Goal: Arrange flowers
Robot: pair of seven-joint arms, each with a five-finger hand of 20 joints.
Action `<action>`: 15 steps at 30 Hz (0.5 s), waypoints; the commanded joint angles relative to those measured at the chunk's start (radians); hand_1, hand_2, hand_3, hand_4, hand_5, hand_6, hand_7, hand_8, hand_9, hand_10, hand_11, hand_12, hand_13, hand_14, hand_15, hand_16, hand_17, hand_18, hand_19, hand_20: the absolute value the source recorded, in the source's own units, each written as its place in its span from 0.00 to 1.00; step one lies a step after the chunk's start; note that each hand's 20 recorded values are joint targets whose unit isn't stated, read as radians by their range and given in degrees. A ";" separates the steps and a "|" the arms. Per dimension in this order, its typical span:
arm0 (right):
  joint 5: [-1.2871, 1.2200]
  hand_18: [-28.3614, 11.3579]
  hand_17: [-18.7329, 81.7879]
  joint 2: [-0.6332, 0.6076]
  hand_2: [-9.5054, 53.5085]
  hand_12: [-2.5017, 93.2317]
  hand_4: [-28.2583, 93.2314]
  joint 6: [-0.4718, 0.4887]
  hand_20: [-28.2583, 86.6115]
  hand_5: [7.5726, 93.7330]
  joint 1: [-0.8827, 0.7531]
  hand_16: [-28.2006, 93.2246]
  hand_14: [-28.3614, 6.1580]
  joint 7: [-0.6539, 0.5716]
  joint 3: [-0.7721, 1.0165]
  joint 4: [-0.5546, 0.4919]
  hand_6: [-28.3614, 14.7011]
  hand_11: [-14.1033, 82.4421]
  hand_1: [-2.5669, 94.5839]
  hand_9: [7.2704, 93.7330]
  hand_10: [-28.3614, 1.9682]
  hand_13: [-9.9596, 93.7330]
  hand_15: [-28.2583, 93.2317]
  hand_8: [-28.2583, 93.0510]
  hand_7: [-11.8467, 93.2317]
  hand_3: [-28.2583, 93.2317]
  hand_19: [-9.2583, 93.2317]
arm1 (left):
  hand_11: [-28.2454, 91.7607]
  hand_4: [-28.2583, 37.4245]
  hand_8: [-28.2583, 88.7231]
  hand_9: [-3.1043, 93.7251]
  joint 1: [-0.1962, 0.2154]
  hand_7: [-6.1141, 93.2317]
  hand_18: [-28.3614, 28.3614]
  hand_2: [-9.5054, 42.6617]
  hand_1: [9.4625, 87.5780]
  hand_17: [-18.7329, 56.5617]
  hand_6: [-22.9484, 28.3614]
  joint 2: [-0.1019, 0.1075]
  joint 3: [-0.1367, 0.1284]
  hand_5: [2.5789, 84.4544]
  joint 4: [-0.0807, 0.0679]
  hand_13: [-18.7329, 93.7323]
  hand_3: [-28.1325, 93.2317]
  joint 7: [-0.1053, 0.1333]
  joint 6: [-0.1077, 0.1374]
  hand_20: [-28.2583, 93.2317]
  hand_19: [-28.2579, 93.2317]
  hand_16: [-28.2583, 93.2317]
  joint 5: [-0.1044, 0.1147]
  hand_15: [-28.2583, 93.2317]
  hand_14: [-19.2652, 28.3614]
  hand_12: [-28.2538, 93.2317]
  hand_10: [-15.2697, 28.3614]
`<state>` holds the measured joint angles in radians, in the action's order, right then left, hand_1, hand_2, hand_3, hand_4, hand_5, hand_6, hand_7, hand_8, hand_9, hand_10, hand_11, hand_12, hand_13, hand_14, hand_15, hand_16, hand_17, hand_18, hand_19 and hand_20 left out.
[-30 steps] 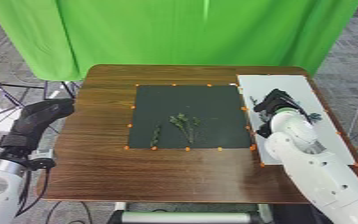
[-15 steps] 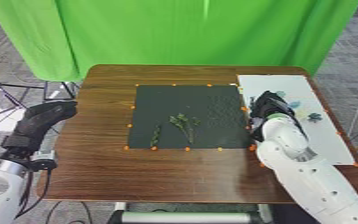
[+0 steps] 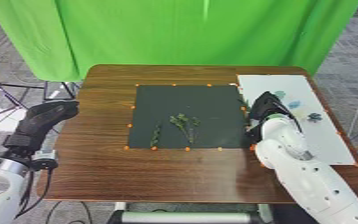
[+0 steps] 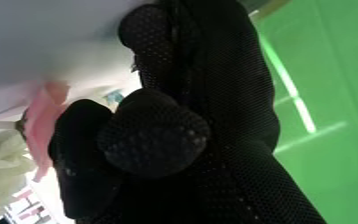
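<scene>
In the head view, the left arm (image 3: 4, 172) rises along the table's left side, its black-gloved left hand (image 3: 49, 116) bent inward near the edge of the brown table (image 3: 149, 175). The fingers lie long and relaxed, with nothing in them. The right arm (image 3: 310, 172) slants in from the bottom right, and its right hand (image 3: 268, 109) points toward the far side, over the seam between the dark mat (image 3: 162, 107) and the white board (image 3: 282, 82). That hand is mostly closed; whether it has hold of anything, I cannot tell. Hand and forearm hide part of the board. Past the hand lie a teal flower (image 3: 280, 94), a blue flower (image 3: 294, 104) and a darker grey-blue flower (image 3: 314, 117), all on the board. On the mat, toward its near edge, a slim green sprig (image 3: 156, 135) lies beside a branching green sprig (image 3: 181, 121). Orange markers (image 3: 188, 149) run round the mat, and a green curtain (image 3: 202, 37) hangs beyond the table.

In the right wrist view, the dark glove stands large before the camera and covers much of what lies behind. Close beside it is a pink flower (image 4: 40, 122), partly covered by the glove; contact is unclear. A cream flower (image 4: 2, 167) sits just by the pink petals.
</scene>
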<state>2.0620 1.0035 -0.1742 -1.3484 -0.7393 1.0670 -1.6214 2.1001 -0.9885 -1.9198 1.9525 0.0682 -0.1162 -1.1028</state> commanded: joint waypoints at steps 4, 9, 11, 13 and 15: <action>0.082 0.52 0.86 -0.057 0.00 0.55 0.60 -0.062 0.64 0.82 -0.008 0.46 0.83 0.028 -0.015 -0.102 0.57 0.29 1.00 0.97 0.57 1.00 0.71 0.44 0.38 0.05 1.00 | 0.41 0.20 0.19 0.50 0.007 0.22 0.75 0.06 0.30 0.30 0.53 -0.007 -0.005 0.56 0.009 0.48 0.73 -0.010 -0.014 0.38 0.30 0.25 0.000 0.39 0.78 0.33 0.66; 0.056 0.52 0.87 -0.079 0.00 0.55 0.60 -0.049 0.64 0.82 0.002 0.46 0.83 0.038 -0.009 -0.162 0.57 0.29 1.00 0.97 0.58 1.00 0.71 0.43 0.38 0.05 1.00 | 0.41 0.20 0.19 0.50 0.005 0.22 0.75 0.06 0.31 0.30 0.53 -0.003 -0.006 0.56 0.008 0.48 0.73 -0.010 -0.016 0.38 0.30 0.25 0.000 0.39 0.78 0.33 0.66; 0.048 0.52 0.87 -0.083 0.00 0.55 0.60 -0.056 0.64 0.81 -0.001 0.46 0.83 0.046 -0.010 -0.184 0.57 0.29 1.00 0.97 0.58 1.00 0.71 0.43 0.38 0.05 1.00 | 0.41 0.20 0.19 0.50 0.006 0.22 0.75 0.06 0.31 0.29 0.53 -0.002 -0.009 0.56 0.010 0.48 0.73 -0.013 -0.019 0.38 0.30 0.25 0.000 0.39 0.78 0.33 0.67; 0.048 0.52 0.87 -0.081 0.00 0.55 0.60 -0.045 0.64 0.81 -0.003 0.46 0.83 0.047 -0.012 -0.210 0.57 0.29 1.00 0.97 0.58 1.00 0.71 0.43 0.38 0.04 1.00 | 0.41 0.20 0.19 0.50 0.008 0.22 0.75 0.06 0.30 0.29 0.53 0.000 -0.010 0.56 0.011 0.48 0.73 -0.015 -0.020 0.38 0.30 0.25 0.001 0.39 0.79 0.33 0.67; 0.042 0.52 0.87 -0.072 0.00 0.55 0.60 -0.053 0.64 0.81 -0.005 0.46 0.83 0.054 -0.017 -0.227 0.57 0.29 1.00 0.97 0.58 1.00 0.71 0.43 0.38 0.04 1.00 | 0.41 0.20 0.19 0.50 0.008 0.22 0.75 0.06 0.30 0.29 0.53 -0.001 -0.008 0.56 0.010 0.48 0.73 -0.016 -0.020 0.38 0.30 0.25 0.001 0.39 0.79 0.33 0.66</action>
<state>2.1105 0.9288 -0.2206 -1.3631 -0.7060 1.0495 -1.7894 2.1012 -0.9885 -1.9224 1.9548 0.0652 -0.1227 -1.1024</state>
